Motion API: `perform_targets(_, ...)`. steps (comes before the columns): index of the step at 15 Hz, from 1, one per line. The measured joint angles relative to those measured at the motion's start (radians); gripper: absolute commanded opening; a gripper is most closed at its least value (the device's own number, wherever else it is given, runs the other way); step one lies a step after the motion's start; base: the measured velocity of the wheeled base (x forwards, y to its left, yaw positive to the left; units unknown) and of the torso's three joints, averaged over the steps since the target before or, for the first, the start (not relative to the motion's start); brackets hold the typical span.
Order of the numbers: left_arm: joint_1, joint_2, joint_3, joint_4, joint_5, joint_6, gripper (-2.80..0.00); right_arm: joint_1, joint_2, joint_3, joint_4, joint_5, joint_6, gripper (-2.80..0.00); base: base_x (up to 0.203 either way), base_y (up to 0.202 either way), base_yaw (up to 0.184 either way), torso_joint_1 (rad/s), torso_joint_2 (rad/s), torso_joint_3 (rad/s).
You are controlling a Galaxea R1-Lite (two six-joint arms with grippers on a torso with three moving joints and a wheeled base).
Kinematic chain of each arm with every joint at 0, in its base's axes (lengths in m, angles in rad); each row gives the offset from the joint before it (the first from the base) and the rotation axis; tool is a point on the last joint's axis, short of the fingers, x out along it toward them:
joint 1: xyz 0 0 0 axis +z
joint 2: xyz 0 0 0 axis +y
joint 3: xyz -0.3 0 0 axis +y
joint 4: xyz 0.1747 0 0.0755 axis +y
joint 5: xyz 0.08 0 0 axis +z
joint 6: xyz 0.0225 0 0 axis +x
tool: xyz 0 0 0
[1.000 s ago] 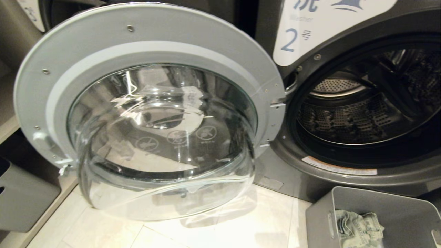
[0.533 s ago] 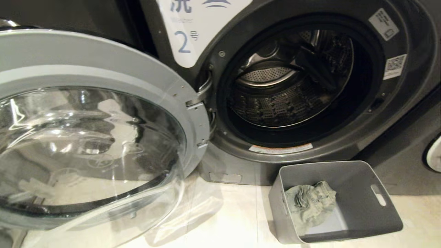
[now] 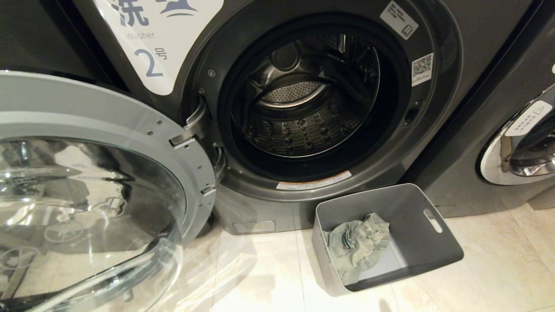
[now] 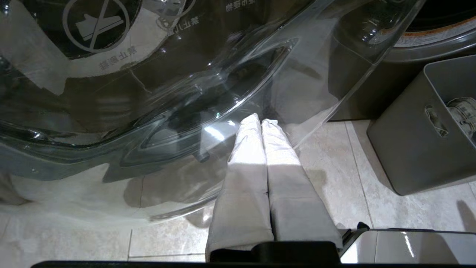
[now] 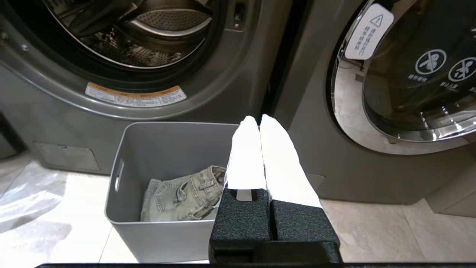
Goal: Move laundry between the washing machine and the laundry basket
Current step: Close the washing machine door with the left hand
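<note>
Nearest, the left claw (image 4: 261,123) is pressed closed on nothing, low over the floor (image 3: 269,277) by the swung-open glass door (image 3: 86,203). The right claw (image 5: 259,121), also closed and empty, hangs short of the laundry basket (image 3: 416,242). The laundry (image 3: 357,242) lies crumpled inside it. Behind stands the washing machine (image 3: 438,130), its drum (image 3: 303,125) bare.

The washing machine (image 3: 243,108) stands with its door (image 3: 99,182) swung open. The laundry (image 3: 357,245) lies in the laundry basket (image 3: 433,255) on the floor (image 3: 260,277).
</note>
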Motion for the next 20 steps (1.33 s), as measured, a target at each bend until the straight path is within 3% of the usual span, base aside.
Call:
perform_targets(15,0.000,0.000,0.000,0.000,0.000,0.000,-2.80,0.000,0.000,0.000,0.002,-0.002,0.002,-2.80,0.000,0.000,0.000,0.000,0.00,0.000)
perform_targets(20,0.000,0.000,0.000,0.000,0.000,0.000,-2.80,0.000,0.000,0.000,0.000,-0.002,0.002,-2.80,-0.164,0.000,0.001,0.004,0.00,-0.002)
